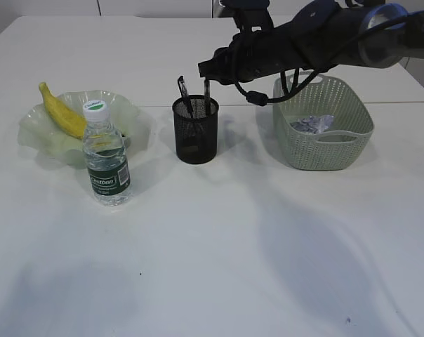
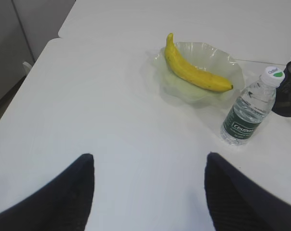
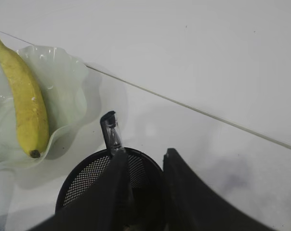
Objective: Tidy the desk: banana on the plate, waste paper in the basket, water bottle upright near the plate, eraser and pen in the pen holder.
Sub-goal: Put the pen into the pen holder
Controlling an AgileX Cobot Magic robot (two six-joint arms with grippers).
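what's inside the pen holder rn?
The pen holder holds two dark pens, upright and leaning. The right gripper above hides its bottom, so no eraser can be confirmed.

- The clear plastic water bottle point(image 1: 105, 158) wears a dark green label with white lettering that seems to read "Cestbon".
- Its white cap point(image 2: 272, 73) carries small print, too small to read.

A yellow banana point(image 1: 61, 111) lies on a pale, translucent green plate point(image 1: 131, 109). The clear water bottle point(image 1: 105, 158) has a white cap and dark green label. The pen holder point(image 1: 195, 130) is black mesh; the perforated basket point(image 1: 323, 133) is grey-green on the white table point(image 1: 219, 253).
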